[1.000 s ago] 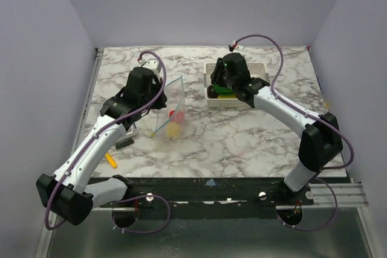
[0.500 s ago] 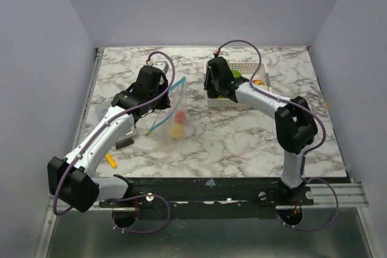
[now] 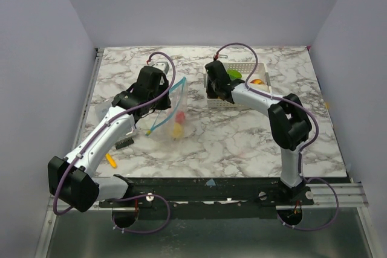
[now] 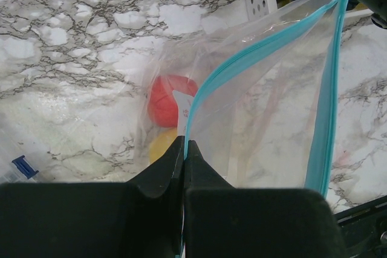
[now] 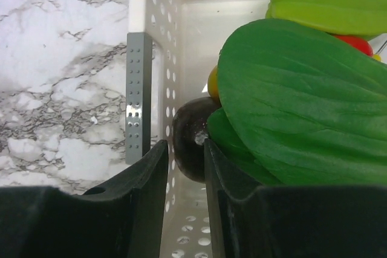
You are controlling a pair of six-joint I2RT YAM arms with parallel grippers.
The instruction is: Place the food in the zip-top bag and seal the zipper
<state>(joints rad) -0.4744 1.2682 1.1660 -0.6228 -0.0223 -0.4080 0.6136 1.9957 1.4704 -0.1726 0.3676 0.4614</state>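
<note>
At zipper (image 4: 266, 52) — left end effector (image 4: 183, 147) clamped

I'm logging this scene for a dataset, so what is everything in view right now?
zip-top bag: one, clear, teal zipper, left of centre.
red food: one, inside bag.
yellow food: one, inside bag.
basket: one, white, right of bag.
green leafy food: in basket; count unclear.
dark purple food: one, in basket.
orange food: one, in basket.
yellow-orange food: one, table's near left.
left claw: black, shut on zipper.
right claw: black, in basket at purple food; grip unclear.
</note>
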